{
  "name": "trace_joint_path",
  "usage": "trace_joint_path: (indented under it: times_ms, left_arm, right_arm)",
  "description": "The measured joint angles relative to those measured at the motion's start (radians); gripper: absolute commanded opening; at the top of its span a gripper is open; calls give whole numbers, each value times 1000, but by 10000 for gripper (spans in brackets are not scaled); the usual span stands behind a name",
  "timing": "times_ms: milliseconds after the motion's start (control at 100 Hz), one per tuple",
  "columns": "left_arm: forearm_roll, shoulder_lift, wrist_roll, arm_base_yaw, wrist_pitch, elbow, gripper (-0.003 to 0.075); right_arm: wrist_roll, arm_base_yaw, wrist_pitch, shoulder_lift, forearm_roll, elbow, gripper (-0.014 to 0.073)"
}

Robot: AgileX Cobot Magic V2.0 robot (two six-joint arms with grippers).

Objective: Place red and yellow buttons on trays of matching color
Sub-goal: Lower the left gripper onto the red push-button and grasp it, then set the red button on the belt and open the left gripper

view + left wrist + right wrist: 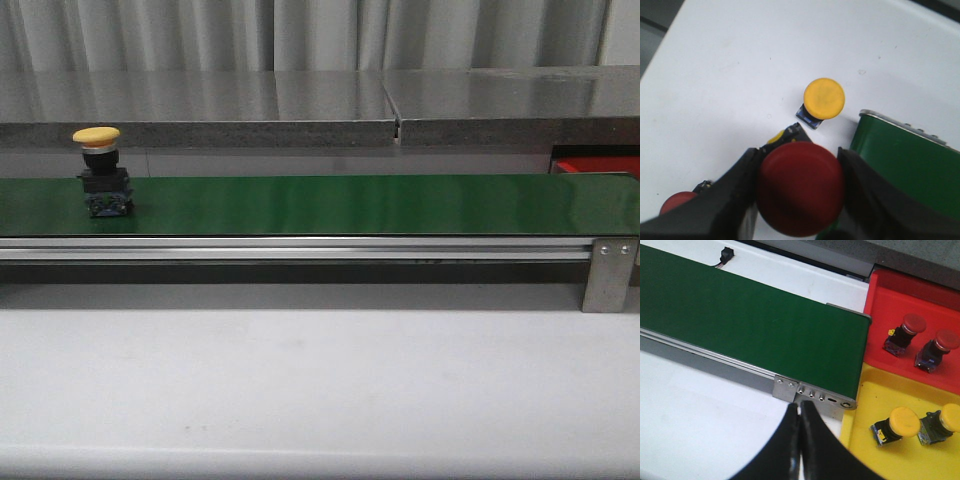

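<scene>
Left fingers (740, 200) grip a red button (800, 187); right fingers (807, 440) closed, empty.

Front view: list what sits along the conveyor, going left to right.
Yellow button standing on the green belt → long bare stretch of belt → metal end bracket → red tray showing behind the belt's right end.
</scene>
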Motion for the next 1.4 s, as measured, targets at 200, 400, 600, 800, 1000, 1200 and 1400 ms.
trace_joint_path:
  times_ms: [200, 400, 600, 800, 1000, 1200, 1400]
  left_arm:
    - [-14, -118, 1, -5, 92, -3, -20]
    - [-15, -162, 1, -50, 157, -5, -20]
    - [-16, -162, 1, -117, 145, 79, -20]
    - [-16, -153, 1, -161, 80, 185, -20]
    - [-22, -94, 1, -174, 56, 196, -20]
    - [-27, -58, 5, -174, 47, 198, -20]
    - [-42, -44, 27, -174, 37, 198, 105]
  right_arm:
    - [0, 0, 0, 0, 0, 0, -118]
    - [0, 0, 0, 0, 0, 0, -118]
    - [0, 0, 0, 0, 0, 0, -118]
    - [0, 0, 0, 0, 0, 0, -118]
    - [-2, 0, 0, 0, 0, 0, -118]
    - [-2, 0, 0, 0, 0, 0, -118]
    - [-2, 0, 0, 0, 0, 0, -118]
